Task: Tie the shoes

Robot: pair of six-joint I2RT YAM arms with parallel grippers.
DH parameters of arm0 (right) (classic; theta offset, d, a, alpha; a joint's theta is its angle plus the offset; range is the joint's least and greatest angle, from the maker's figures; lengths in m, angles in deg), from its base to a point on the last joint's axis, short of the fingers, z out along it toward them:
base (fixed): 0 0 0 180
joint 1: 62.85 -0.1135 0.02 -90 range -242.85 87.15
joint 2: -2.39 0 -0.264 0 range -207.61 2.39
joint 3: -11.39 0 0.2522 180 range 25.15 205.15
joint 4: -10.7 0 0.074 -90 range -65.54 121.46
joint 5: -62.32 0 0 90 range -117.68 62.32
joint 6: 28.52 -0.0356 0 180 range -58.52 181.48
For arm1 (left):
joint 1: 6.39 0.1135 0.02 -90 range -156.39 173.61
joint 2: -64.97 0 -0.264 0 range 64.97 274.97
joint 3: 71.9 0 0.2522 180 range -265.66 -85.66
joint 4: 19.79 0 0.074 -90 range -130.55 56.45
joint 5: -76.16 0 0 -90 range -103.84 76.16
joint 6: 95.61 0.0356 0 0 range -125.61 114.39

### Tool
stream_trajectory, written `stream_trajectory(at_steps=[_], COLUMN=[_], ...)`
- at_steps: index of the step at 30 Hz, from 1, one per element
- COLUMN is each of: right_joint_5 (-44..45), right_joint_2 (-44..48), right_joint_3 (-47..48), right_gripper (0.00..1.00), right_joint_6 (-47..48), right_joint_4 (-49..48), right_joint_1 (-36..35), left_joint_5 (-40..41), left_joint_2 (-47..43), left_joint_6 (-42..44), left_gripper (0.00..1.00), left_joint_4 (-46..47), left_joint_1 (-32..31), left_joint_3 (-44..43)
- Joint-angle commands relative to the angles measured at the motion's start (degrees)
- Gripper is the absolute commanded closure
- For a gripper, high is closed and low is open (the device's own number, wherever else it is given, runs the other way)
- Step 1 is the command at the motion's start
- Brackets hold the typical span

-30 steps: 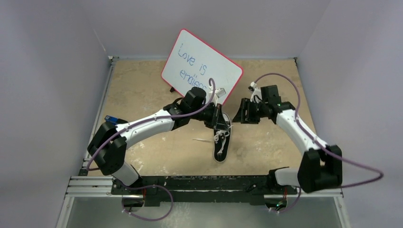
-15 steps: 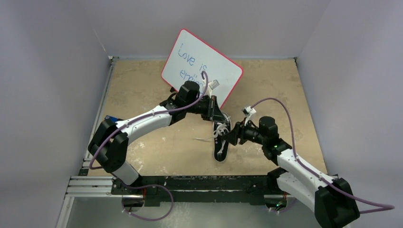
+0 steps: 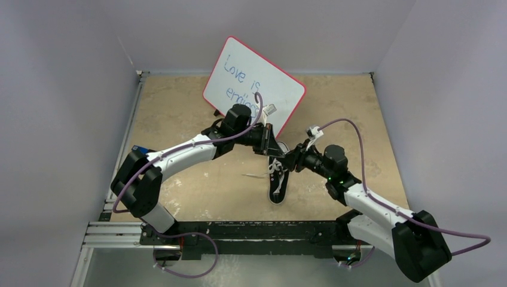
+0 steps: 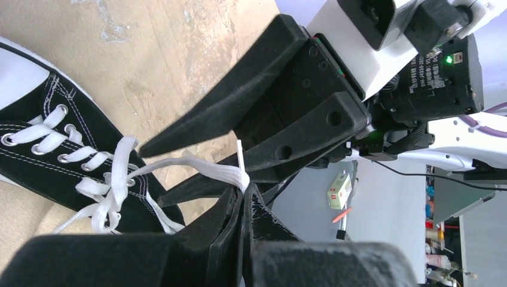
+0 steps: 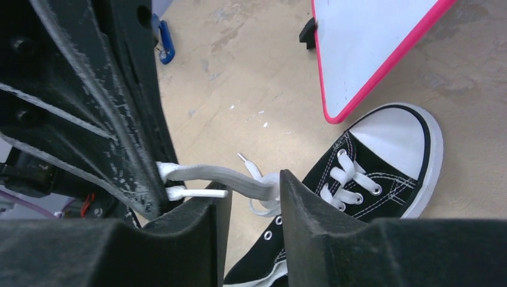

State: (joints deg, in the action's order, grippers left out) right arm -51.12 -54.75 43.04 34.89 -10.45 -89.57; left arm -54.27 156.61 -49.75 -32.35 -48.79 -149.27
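The black sneaker (image 3: 277, 185) lies mid-table, white toe cap toward the whiteboard; it also shows in the wrist views (image 4: 54, 155) (image 5: 370, 173). My left gripper (image 3: 272, 147) (image 4: 244, 190) hovers over the shoe's toe end, shut on the end of a white lace (image 4: 224, 173) pulled taut from the eyelets. My right gripper (image 3: 291, 160) (image 5: 254, 194) is right beside it, open, its fingers (image 5: 311, 221) on either side of that stretched lace (image 5: 221, 176) with a gap left. A second lace end (image 3: 254, 176) trails on the table left of the shoe.
A pink-edged whiteboard (image 3: 254, 84) with blue writing stands tilted just behind the shoe and the left arm. A small blue-and-black tool (image 3: 139, 149) lies at the table's left edge. Grey walls close in the left, back and right sides.
My right arm has swung in from the back right and now straddles the lace beside the left gripper, its jaws narrowing slightly. The left gripper drew back a little, still holding the lace.
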Motion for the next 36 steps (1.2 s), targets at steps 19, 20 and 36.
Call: stream_trajectory(at_steps=[19,20,36], right_joint_5=[-0.2,-0.1,-0.7], right_joint_2=[3.1,3.2,3.9], right_joint_3=[2.9,3.1,4.1], right_gripper=[1.00,1.00,1.00], right_joint_6=[-7.3,-7.3,-9.2], right_joint_4=[7.7,8.2,11.6], right_joint_1=[0.0,0.1,0.6], left_joint_5=[33.5,32.9,35.6], left_joint_2=[-21.0,-19.4,1.6], left_joint_6=[34.8,35.9,45.3], left_gripper=[0.47,0.47,0.45], left_joint_4=[5.5,8.0,24.0], left_joint_1=[-3.1,-3.3,-9.0], left_joint_3=[27.9,28.6,25.4])
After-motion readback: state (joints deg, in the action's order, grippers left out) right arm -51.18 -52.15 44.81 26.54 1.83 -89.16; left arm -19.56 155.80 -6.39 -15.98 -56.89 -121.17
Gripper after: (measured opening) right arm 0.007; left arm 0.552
